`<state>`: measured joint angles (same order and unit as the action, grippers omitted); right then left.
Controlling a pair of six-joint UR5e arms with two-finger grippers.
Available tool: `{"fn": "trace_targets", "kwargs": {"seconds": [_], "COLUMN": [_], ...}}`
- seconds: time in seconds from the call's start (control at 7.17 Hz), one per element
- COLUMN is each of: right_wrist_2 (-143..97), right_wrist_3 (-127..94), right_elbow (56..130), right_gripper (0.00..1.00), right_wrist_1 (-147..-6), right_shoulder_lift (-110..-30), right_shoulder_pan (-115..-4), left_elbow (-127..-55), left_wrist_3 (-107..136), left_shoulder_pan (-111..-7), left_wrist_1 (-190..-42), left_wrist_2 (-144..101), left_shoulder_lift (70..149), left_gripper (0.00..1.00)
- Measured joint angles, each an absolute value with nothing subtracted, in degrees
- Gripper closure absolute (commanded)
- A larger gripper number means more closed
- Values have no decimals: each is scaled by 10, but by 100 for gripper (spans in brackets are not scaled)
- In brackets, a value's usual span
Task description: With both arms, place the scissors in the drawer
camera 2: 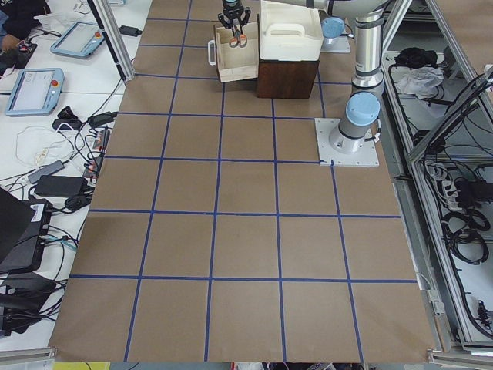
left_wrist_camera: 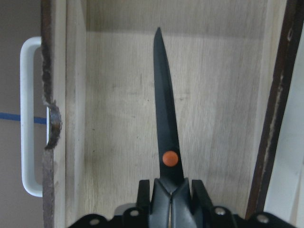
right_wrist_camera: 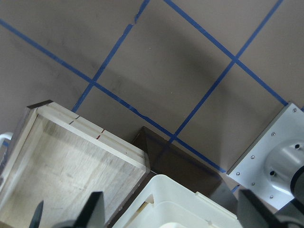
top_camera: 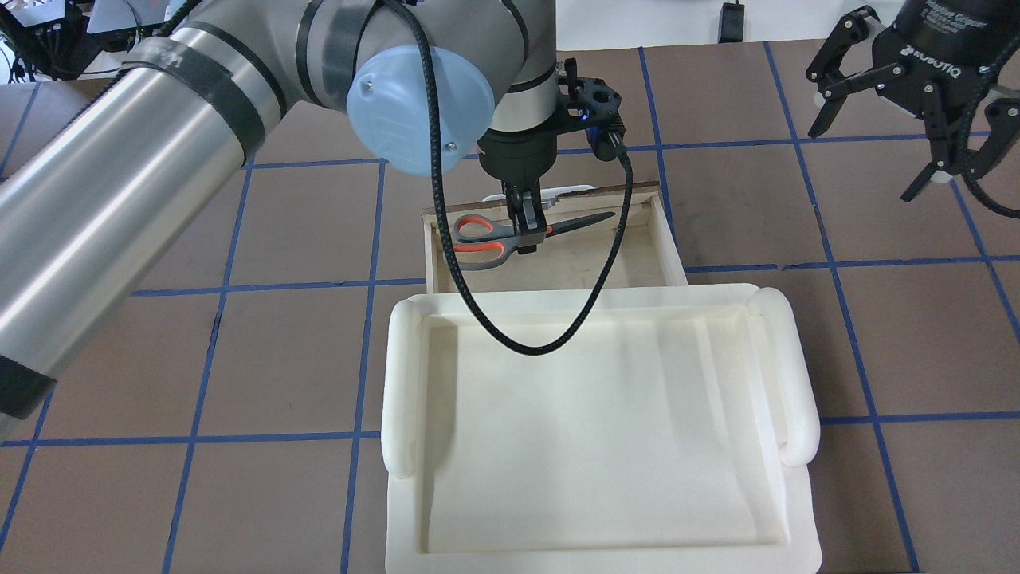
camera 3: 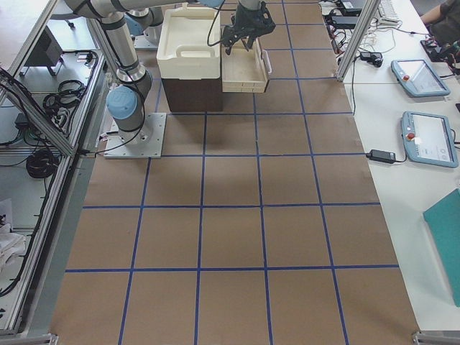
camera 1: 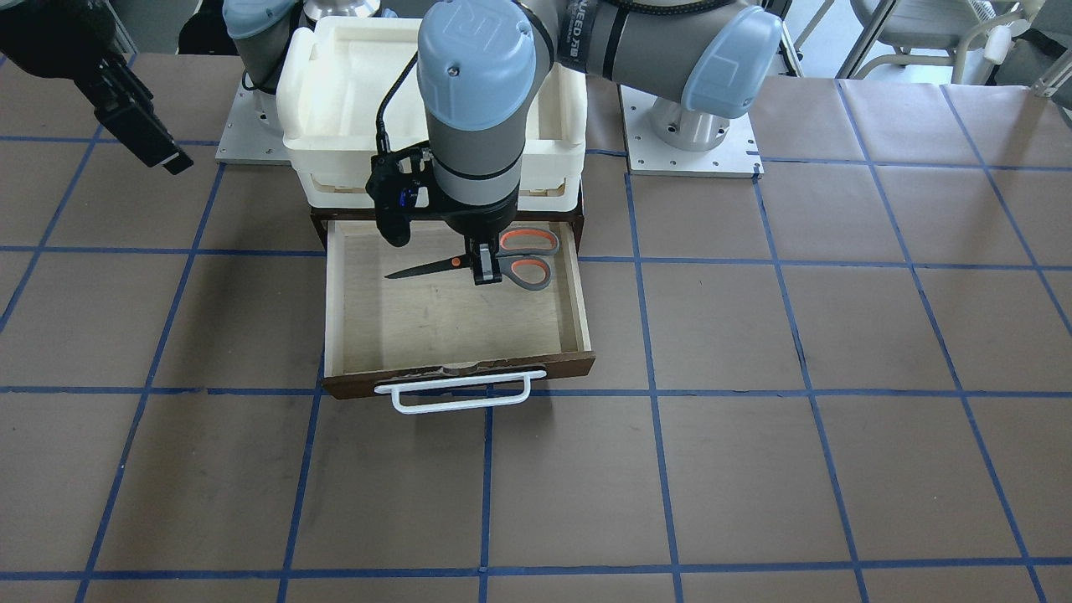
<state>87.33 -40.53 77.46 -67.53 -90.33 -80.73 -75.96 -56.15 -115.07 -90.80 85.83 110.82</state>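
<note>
My left end effector [camera 1: 486, 270] is clamped on the scissors [camera 1: 423, 269] just behind the pivot, w/ blades together. They're above the drawer [camera 1: 332, 301], which stands pulled out from under the foam tray [camera 1: 301, 126] nr the tabletop's robot-side edge. They don't touch the floor yet. Right end effector [top_camera: 865, 159] is spread wide, empty, well apart. Not done yet, I'd say: drawer open, scissors not in. Left: lower them in, let go, lift out, prob shut drawer w/ right arm

Cream foam tray [top_camera: 598, 430] sits on a brown cabinet [camera 2: 286, 79]. Table's [camera 1: 796, 477] covered in brown paper with a blue tape grid [camera 1: 653, 392]. Two pendants [camera 3: 429, 138] and some loose cables [camera 2: 58, 166] over on the side bench [camera 3: 406, 183].
</note>
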Motion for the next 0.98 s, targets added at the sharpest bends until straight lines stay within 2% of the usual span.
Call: {"fn": "trace_targets", "kwargs": {"seconds": [0.98], "right_wrist_2": [883], "right_wrist_3": [-54], "right_elbow": [802], "right_gripper": [0], "right_wrist_1": [-735], "right_shoulder_lift": [-912], "right_shoulder_pan": [-811], "left_elbow": [-825], "left_wrist_3": [-556], "left_shoulder_pan": [-1186], "left_wrist_1": [-806], "left_wrist_2": [874], "left_shoulder_lift": [1137], "left_gripper": [100]}}
